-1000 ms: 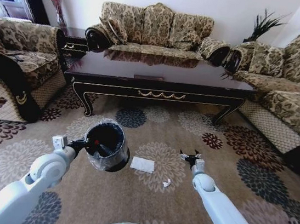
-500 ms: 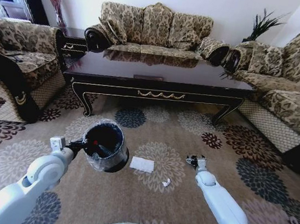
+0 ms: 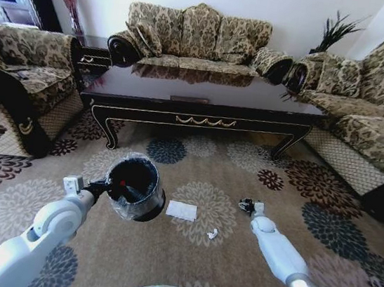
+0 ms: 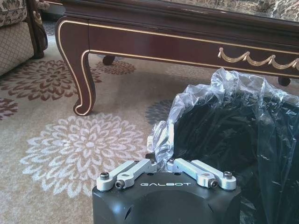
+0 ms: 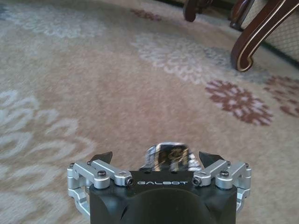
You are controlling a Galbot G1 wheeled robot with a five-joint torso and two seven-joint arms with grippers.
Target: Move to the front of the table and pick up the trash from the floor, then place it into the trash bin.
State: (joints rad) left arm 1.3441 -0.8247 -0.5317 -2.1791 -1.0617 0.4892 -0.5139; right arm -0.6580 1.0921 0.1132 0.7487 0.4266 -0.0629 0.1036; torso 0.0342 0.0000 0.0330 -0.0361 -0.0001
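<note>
Trash bin (image 3: pixel 135 186) left of paper (image 3: pixel 182 210)

Trash bin (image 4: pixel 243 140) cut off at edge

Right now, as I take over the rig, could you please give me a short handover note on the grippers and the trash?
Left gripper: shut on the rim of the trash bin, holding it tilted, in front of the table.
Right gripper: open, low over the floor, with a crumpled wrapper between its fingers, not gripped.
White paper and small white scrap: on the floor beside the bin.
Done: the approach. Left: grip the wrapper, bin it, then the paper and scrap.
</note>
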